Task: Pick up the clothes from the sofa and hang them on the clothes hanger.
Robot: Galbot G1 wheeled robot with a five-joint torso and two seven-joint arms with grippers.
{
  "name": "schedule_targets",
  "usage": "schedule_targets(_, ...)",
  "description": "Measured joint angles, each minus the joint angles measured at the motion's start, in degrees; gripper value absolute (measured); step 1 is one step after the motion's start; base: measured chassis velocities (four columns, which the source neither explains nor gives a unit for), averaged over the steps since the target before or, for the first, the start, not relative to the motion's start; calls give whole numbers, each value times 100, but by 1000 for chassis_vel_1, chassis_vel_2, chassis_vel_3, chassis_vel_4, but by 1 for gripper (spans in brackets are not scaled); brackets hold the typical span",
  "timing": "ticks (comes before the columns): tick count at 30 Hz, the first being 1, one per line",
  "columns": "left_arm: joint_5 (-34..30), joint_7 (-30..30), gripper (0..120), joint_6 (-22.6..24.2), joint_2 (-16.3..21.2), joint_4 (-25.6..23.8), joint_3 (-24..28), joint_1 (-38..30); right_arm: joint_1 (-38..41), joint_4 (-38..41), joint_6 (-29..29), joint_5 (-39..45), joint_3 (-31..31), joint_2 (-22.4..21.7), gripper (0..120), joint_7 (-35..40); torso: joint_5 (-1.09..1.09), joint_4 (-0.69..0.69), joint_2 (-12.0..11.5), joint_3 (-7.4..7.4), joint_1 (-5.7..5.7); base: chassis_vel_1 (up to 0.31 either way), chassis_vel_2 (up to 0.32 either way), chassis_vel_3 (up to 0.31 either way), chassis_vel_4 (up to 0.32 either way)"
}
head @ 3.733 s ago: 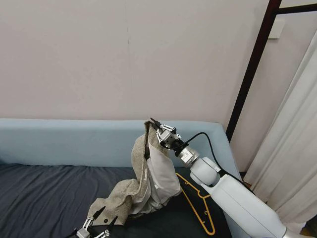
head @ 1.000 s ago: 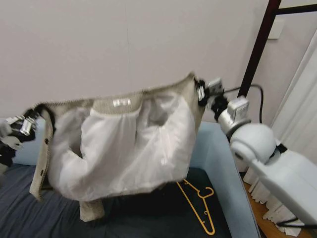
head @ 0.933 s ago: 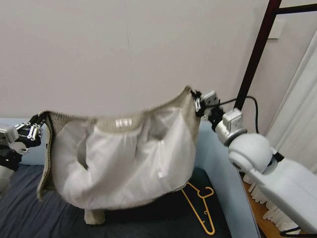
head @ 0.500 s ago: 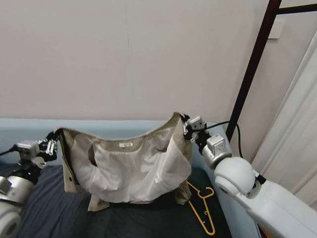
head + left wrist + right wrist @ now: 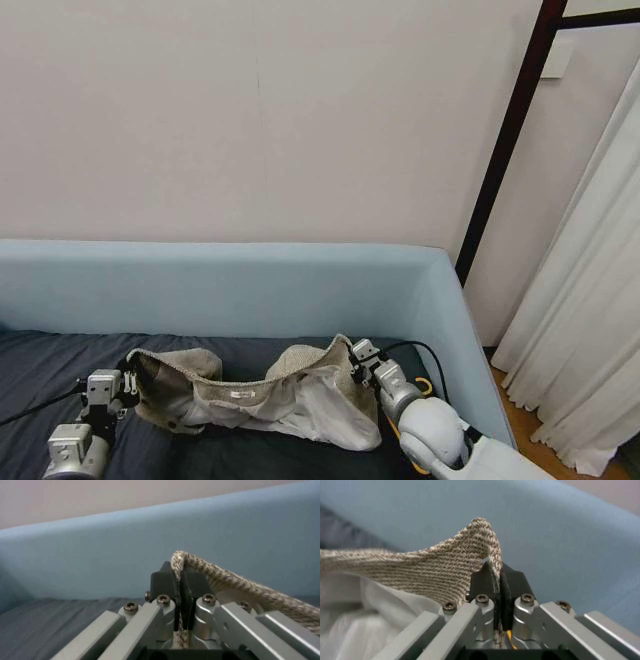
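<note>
A beige knit jacket (image 5: 250, 390) with a white lining lies spread across the dark sofa seat (image 5: 50, 370), stretched between both grippers. My left gripper (image 5: 126, 381) is shut on the jacket's left edge, low over the seat. In the left wrist view the knit hem (image 5: 235, 587) is pinched between the fingers of that gripper (image 5: 179, 583). My right gripper (image 5: 356, 358) is shut on the jacket's right edge. The right wrist view shows the knit fabric (image 5: 420, 570) rising out of its closed jaws (image 5: 496, 579). A sliver of the yellow hanger (image 5: 425, 384) shows behind the right arm.
The light blue sofa back (image 5: 250, 290) runs behind the jacket, and its arm (image 5: 455, 340) is at the right. A dark clothes rack pole (image 5: 505, 140) rises at the upper right. White curtains (image 5: 590, 330) hang at the far right.
Both arms have come down together. The jacket, held up and spread in the air a second ago, now rests on the sofa seat, still gripped at both ends.
</note>
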Motion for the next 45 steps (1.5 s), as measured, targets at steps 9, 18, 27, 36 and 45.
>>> schedule_targets(9, -22, 345, 0, -356, -39, 66, 26, -164, -29, 388, 614, 891, 374, -36, 25, -470, -2, -4, 0, 0, 0, 0, 0, 0, 0)
schedule_targets(18, -49, 344, 0, -353, 24, 214, 19, -309, -246, 210, -1017, 1552, 707, -242, 56, 706, -2, -5, 0, 0, 1, 0, 0, 0, 0)
schedule_targets(27, -81, 357, 0, -371, 64, 255, -52, -295, -357, 17, -1690, 1555, 855, -380, 90, 236, -2, -2, 0, 0, 0, 0, 0, 0, 0)
schedule_targets(36, -87, 463, 0, -541, 44, 198, -71, -223, -423, -873, -2588, 624, 1026, -163, 100, -341, -2, -3, 0, 0, 0, 0, 0, 0, 0)
schedule_targets(45, -83, 471, 0, -561, 65, 253, -36, -286, -75, -1868, -2653, 1020, 1424, 228, 100, -788, -2, -3, 0, 0, 1, 0, 0, 0, 0)
